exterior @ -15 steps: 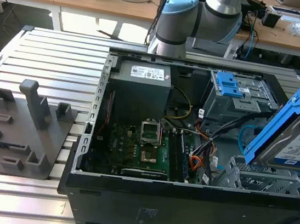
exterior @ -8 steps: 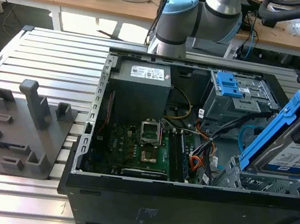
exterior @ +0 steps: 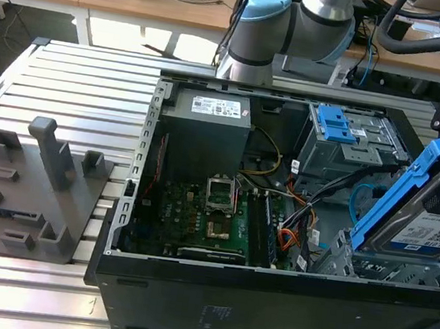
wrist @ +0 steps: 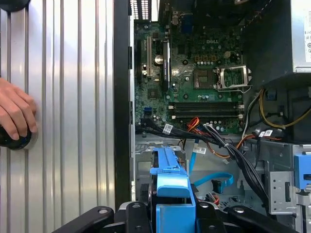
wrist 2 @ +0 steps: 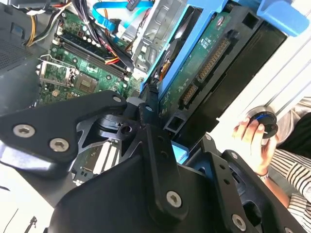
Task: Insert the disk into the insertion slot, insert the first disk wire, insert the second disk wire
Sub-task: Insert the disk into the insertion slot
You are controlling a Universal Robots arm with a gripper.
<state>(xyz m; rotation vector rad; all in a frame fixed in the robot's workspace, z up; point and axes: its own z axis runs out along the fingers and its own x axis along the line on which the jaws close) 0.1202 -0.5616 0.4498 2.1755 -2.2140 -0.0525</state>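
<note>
The black end effector, seemingly clenched on the blue-framed flat grey disk, should level it above the grey holed metal slot.

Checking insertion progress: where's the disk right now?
At the exterior view's right, the disk sits tilted, gripped by the gripper, its lower end at the insertion slot inside the open computer case.
</note>
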